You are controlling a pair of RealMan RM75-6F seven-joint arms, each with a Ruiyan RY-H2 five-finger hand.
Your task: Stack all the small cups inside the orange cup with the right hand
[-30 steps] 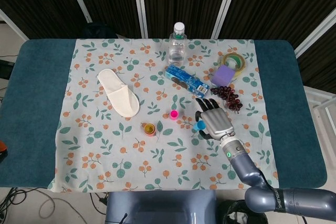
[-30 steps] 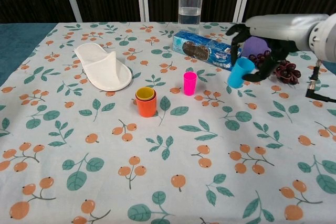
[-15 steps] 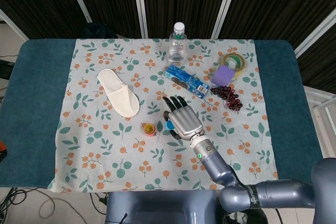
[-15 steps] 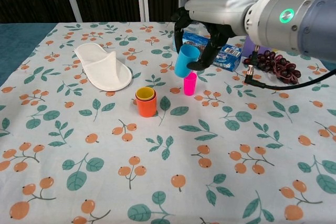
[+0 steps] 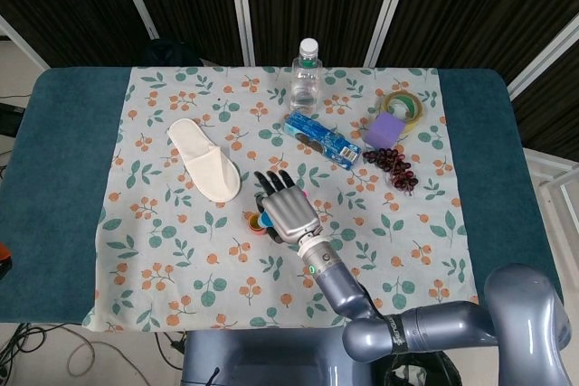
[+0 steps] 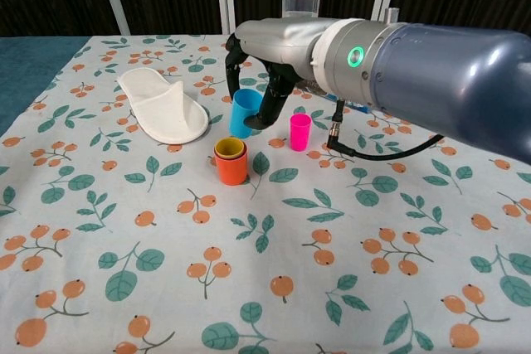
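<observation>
Right hand (image 6: 253,80) grips the blue cup (image 6: 245,113) — held above the tablecloth (image 6: 348,238), just behind and above the orange cup (image 6: 231,167), which already contains a yellow cup (image 6: 229,148). The pink cup (image 6: 299,132) stands alone to the right — near the hand's wrist.

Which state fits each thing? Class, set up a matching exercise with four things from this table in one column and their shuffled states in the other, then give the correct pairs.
Things:
1. blue cup
2. yellow cup
3. pink cup
4. slipper

States:
A. nested inside the orange cup
B. standing alone on the cloth
C. held above the table by the right hand
D. lying flat, sole down

Pairs: 1-C, 2-A, 3-B, 4-D
</observation>
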